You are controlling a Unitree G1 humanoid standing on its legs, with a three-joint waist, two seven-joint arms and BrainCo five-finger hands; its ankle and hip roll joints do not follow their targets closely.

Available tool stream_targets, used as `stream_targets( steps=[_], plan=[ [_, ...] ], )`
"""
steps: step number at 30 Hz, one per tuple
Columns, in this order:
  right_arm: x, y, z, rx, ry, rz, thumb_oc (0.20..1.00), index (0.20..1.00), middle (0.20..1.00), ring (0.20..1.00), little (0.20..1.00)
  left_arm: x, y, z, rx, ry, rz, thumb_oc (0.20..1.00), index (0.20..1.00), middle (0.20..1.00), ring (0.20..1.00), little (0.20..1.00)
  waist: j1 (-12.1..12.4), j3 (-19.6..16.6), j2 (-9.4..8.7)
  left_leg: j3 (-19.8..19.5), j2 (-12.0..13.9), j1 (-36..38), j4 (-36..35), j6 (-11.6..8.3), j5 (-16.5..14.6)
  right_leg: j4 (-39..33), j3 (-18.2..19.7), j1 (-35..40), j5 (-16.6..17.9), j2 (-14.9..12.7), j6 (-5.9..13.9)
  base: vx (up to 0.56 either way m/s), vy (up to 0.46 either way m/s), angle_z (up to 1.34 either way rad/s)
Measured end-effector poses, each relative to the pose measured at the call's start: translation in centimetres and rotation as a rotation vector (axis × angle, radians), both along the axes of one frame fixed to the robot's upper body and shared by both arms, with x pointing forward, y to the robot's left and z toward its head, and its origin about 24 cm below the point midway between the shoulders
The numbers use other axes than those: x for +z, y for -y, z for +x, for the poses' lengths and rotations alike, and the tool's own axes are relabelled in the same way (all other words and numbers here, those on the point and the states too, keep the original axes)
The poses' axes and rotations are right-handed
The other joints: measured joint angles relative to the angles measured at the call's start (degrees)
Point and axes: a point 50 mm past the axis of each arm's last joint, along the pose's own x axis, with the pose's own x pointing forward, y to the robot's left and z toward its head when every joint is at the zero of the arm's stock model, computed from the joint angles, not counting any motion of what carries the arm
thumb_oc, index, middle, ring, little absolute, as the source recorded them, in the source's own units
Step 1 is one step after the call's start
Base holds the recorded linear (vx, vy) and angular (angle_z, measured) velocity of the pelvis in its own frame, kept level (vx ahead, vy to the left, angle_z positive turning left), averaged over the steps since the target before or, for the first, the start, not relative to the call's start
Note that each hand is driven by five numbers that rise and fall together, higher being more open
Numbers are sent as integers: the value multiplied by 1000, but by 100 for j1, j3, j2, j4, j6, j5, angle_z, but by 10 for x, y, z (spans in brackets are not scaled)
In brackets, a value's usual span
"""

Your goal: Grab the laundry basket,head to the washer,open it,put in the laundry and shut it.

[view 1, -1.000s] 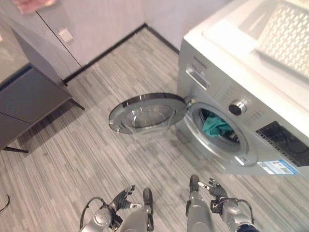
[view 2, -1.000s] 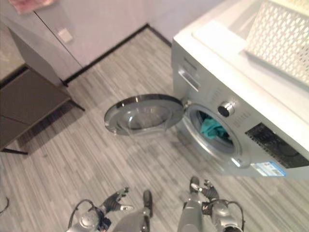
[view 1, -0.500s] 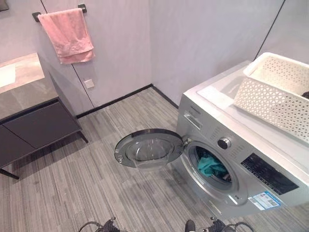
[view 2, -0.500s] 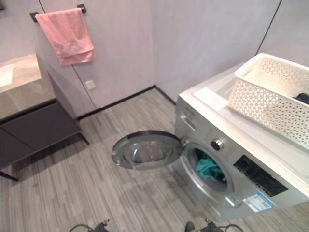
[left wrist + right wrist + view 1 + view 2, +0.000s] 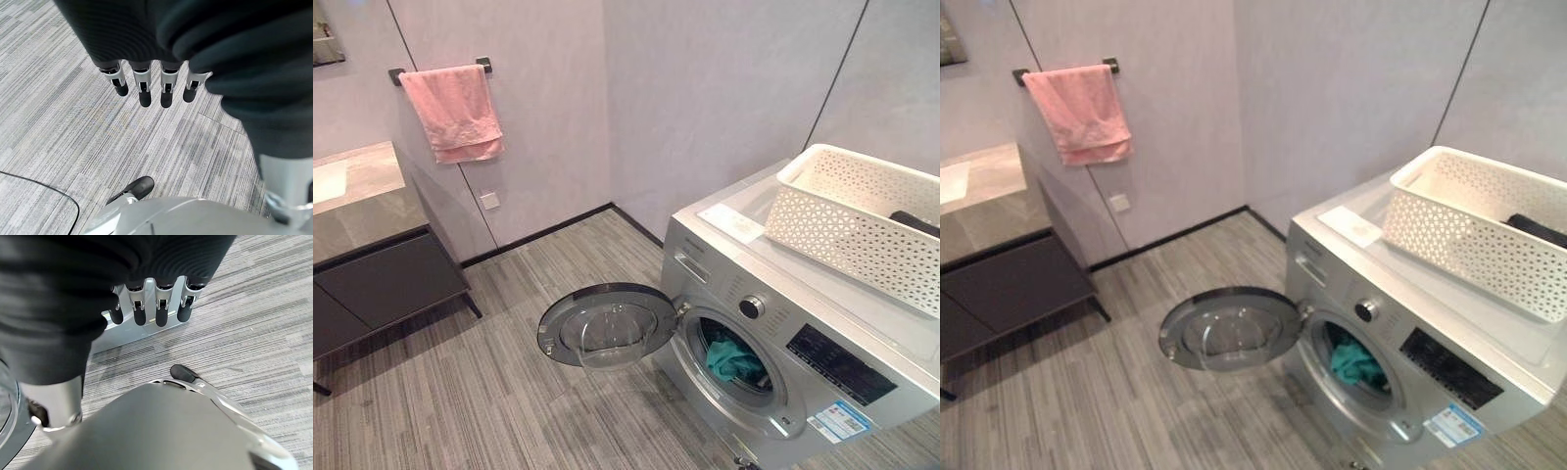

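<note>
1. At the far left a dark cabinet with a stone-like worktop stands against the wall.
2. Above it a pink towel hangs over a dark bar on the wall, and a small white socket sits lower on the same wall.
3. The round washer door is swung wide open over the striped floor.
4. In the drum opening of the silver washer lies teal laundry.
5. The washer front carries a knob, a dark display panel and a blue and white label; its writing is too small to read.
6. The white laundry basket stands on top of the washer, with something dark inside.
7. The left hand hangs over the floor, fingers straight, apart and empty.
8. The right hand hangs near the washer base, fingers straight and empty.
</note>
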Motion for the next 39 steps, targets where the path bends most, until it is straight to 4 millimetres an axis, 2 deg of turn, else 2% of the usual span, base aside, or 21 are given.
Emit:
stream_targets(
  steps=[12, 16, 19, 21, 22, 24, 25, 26, 27, 28, 31, 32, 33, 34, 36, 37, 38, 39],
  plan=[
    [0, 1, 0, -2, 0, -1, 1000, 1000, 1000, 1000, 1000, 1, 9, 14, -75, 40, -27, 1000, 1000, 1000, 1000, 1000, -12, 27, 0, 61, 2, -3, 1, 15, -18, 0, 51, -33, 4, 10, -5, 1, 4, -2],
    [2, 6, 3, -10, 9, -14, 1000, 1000, 1000, 1000, 1000, 1, 11, 18, -83, 49, -39, 1000, 1000, 1000, 1000, 1000, -8, 89, 69, 53, -38, -29, 36, 25, -26, 1, 51, -39, 0, -30, 4, -81, 95, 1],
    [9, 17, 19, -59, 79, -23, 1000, 1000, 1000, 1000, 1000, 2, 13, 28, -81, 72, -44, 1000, 1000, 1000, 1000, 1000, -39, 238, 155, 25, -206, -358, 458, 43, -165, 50, 64, -180, 63, -172, 32, -140, 228, 2],
    [30, 35, 51, -201, 286, -20, 1000, 1000, 1000, 1000, 1000, 3, 17, 35, -80, 104, -56, 1000, 1000, 1000, 1000, 1000, -75, 381, 302, 83, -320, -516, 520, 100, -164, 52, 172, -341, 176, -316, 93, -71, 192, -8],
    [40, 42, 64, -239, 361, -29, 1000, 1000, 1000, 1000, 1000, 3, 17, 35, -78, 107, -59, 1000, 1000, 1000, 1000, 1000, -175, 439, 277, 88, -417, -522, 523, 105, -165, 52, 197, -370, 187, -370, 101, -48, 172, -8],
    [67, 55, 82, -331, 560, -28, 1000, 1000, 1000, 1000, 1000, 3, 19, 33, -64, 106, -65, 1000, 1000, 1000, 1000, 1000, -225, 449, 339, 169, -492, -500, 493, 167, -179, 51, 309, -396, 213, -457, 172, -31, 302, -20],
    [101, 70, 91, -434, 758, -61, 1000, 1000, 1000, 1000, 1000, 1, 22, 25, -55, 89, -78, 1000, 1000, 1000, 1000, 1000, -302, 460, 382, 219, -604, -500, 478, 277, -236, 74, 398, -447, 207, -539, 216, -4, 322, -29],
    [119, 78, 95, -473, 872, -85, 1000, 1000, 1000, 1000, 1000, 0, 24, 21, -38, 89, -87, 1000, 1000, 1000, 1000, 1000, -337, 476, 411, 260, -624, -502, 469, 304, -247, 88, 471, -487, 210, -583, 219, 3, 198, -38],
    [148, 92, 104, -495, 1015, -174, 1000, 1000, 1000, 1000, 1000, -1, 25, 18, -40, 80, -93, 1000, 1000, 1000, 1000, 1000, -544, 510, 368, 392, -753, -433, 502, 401, -316, 115, 668, -544, 174, -626, 260, 5, 177, -44],
    [163, 100, 106, -509, 1083, -237, 1000, 1000, 1000, 1000, 1000, -1, 24, 13, -20, 66, -91, 1000, 1000, 1000, 1000, 1000, -557, 539, 345, 451, -752, -396, 475, 387, -297, 172, 792, -571, 185, -655, 281, 23, 154, -42],
    [198, 117, 103, -545, 1231, -417, 1000, 1000, 1000, 1000, 1000, -1, 18, 9, 10, 61, -81, 1000, 1000, 1000, 1000, 1000, -799, 624, 242, 681, -889, -247, 497, 503, -401, 416, 1082, -687, 88, -708, 376, 52, 122, -43],
    [214, 116, 106, -535, 1303, -452, 1000, 1000, 1000, 1000, 1000, -1, 18, 8, 21, 61, -81, 1000, 1000, 1000, 1000, 1000, -807, 685, 271, 749, -889, -166, 487, 528, -422, 558, 1194, -731, 31, -712, 389, 57, 64, -45],
    [237, 114, 108, -512, 1403, -508, 1000, 1000, 1000, 1000, 1000, -1, 17, 8, 38, 64, -82, 1000, 1000, 1000, 1000, 1000, -917, 788, 256, 827, -908, -68, 502, 553, -456, 740, 1368, -778, -47, -706, 417, 66, 51, -46],
    [275, 104, 108, -469, 1578, -585, 1000, 1000, 1000, 1000, 1000, -2, 18, 5, 47, 52, -82, 1000, 1000, 1000, 1000, 1000, -1045, 849, 264, 857, -919, -5, 519, 549, -522, 939, 1643, -849, -241, -668, 424, 50, 28, -31],
    [301, 96, 108, -435, 1719, -645, 1000, 1000, 1000, 1000, 1000, -2, 18, 4, 47, 45, -78, 1000, 1000, 1000, 1000, 1000, -1140, 822, 314, 840, -899, 16, 544, 532, -556, 1026, 1909, -911, -372, -594, 413, 71, -17, -6],
    [316, 89, 110, -405, 1788, -675, 1000, 1000, 1000, 1000, 1000, -2, 18, 5, 41, 46, -75, 1000, 1000, 1000, 1000, 1000, -1181, 814, 334, 826, -872, 41, 538, 526, -559, 1033, 2227, -923, -452, -516, 470, 105, -86, 4],
    [352, 72, 110, -365, 1980, -718, 1000, 1000, 1000, 1000, 1000, -3, 22, 5, 38, 43, -77, 1000, 1000, 1000, 1000, 1000, -1221, 827, 416, 822, -828, 41, 523, 482, -563, 999, 2728, -928, -503, -398, 544, 87, -158, 5],
    [370, 63, 109, -339, 2092, -750, 1000, 1000, 1000, 1000, 1000, -3, 24, 6, 26, 43, -79, 1000, 1000, 1000, 1000, 1000, -1224, 805, 425, 801, -789, -8, 556, 430, -582, 930, 2867, -919, -515, -366, 574, 123, -198, 5]
  ],
)
